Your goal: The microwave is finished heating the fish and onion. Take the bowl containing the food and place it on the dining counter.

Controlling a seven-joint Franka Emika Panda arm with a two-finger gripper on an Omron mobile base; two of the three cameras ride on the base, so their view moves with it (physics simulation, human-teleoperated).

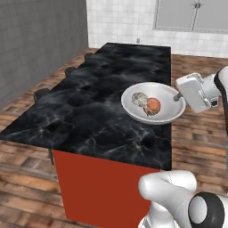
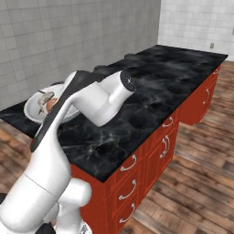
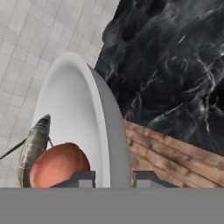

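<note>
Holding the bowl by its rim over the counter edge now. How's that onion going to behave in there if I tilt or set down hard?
The onion is round and shiny, so it will probably roll. It lies against the fish, which may block it on that side. The bowl is shallow and smooth inside, held by the claw at one rim point, so a tilt could send it toward the rim.

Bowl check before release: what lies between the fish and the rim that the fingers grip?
The onion, in the left base view: it sits in the bowl between the fish and the gripped rim.
</note>
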